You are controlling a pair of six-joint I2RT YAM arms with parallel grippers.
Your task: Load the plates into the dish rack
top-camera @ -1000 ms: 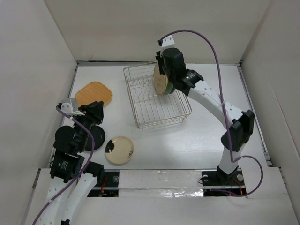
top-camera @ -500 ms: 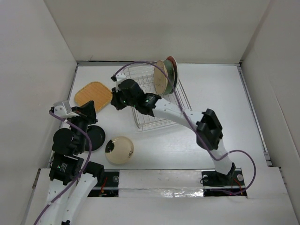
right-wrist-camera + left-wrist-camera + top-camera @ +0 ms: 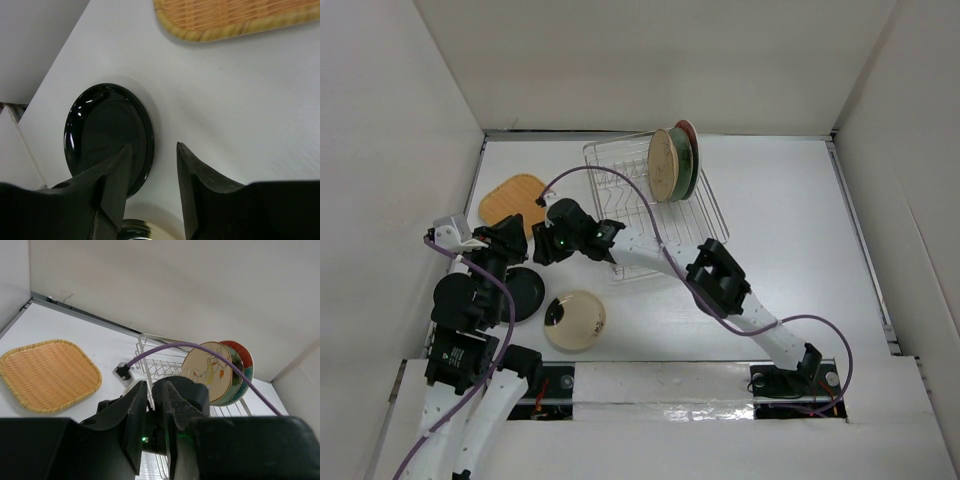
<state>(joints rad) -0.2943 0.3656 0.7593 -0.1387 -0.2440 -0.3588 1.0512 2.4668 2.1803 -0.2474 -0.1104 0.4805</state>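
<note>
1. Swinging away from the rack [image 3: 670, 230] since a second ago, the right gripper [image 3: 153, 150] is now reaching across to the left side of the desk [image 3: 770, 220]. It is no longer carrying the cream plate [image 3: 207, 371], which is standing in the rack.
2. Its fingers are standing apart and gripping nothing.
3. A black plate [image 3: 107, 142] is lying flat on the desk just beside this gripper. In the wrist view one fingertip is overlapping the plate's rim, while the gap between the fingers is hanging over bare desk.
4. An orange plate [image 3: 50, 375] is lying farther off, beyond the gripper, so the gripper is sitting between the orange and black plates.
5. The left gripper [image 3: 151, 387] is hovering close to the right one. Its fingers are showing only a narrow slit, with nothing in it.
6. Six plates are showing.
   - Three are standing on edge together at the rack's far end: cream, teal [image 3: 684, 170] and red [image 3: 243, 357].
   - Three are lying on the desk: orange, black and a yellow plate [image 3: 574, 320] near the black one.
7. One rack and two grippers are showing.
</note>
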